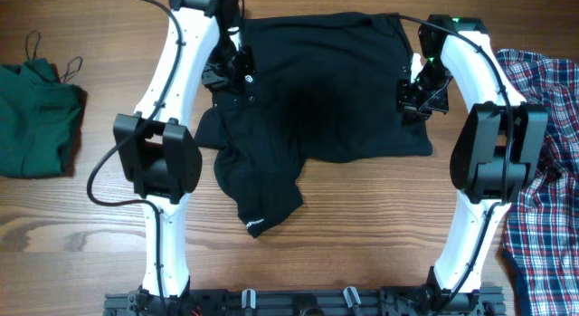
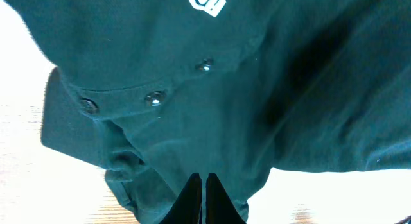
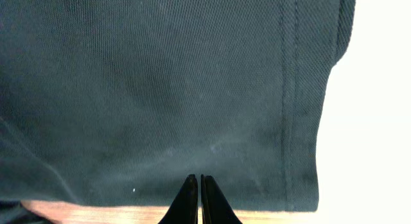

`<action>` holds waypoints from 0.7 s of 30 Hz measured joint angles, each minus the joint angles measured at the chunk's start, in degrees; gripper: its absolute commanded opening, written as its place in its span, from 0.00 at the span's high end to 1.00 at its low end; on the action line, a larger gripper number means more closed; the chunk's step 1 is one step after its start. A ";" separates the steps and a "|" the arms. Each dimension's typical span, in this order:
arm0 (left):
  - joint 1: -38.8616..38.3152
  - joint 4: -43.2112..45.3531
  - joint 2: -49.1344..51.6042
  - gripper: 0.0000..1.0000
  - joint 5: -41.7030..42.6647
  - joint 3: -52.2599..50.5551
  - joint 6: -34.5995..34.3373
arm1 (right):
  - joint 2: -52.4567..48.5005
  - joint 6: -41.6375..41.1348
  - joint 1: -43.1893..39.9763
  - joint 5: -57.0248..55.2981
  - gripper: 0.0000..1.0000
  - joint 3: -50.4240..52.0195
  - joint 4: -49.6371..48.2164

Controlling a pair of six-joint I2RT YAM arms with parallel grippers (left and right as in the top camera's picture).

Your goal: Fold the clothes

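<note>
Wooden table (image 1: 362,225), three garments (image 1: 36,117); left pincer (image 2: 203,180) and right pincer (image 3: 196,180) closed, above the black shirt (image 1: 317,90).

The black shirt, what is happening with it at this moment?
Two robot arms are folding the black shirt, which lies spread and rumpled on the table. The left pincer is shut above the cloth near the buttons, the right pincer at the opposite edge. A green top and a plaid shirt lie at the sides.
</note>
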State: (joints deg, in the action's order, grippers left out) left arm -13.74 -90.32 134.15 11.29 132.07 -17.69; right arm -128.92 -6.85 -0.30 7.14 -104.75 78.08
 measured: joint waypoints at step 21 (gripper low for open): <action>-7.32 14.51 0.04 0.96 -1.44 -22.95 -0.24 | 6.86 -6.86 0.28 -0.76 0.96 22.97 -11.72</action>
State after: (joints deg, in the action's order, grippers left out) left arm -21.06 -75.81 134.19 9.85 109.12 -17.93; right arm -122.06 -13.72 -0.01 6.37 -81.78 66.37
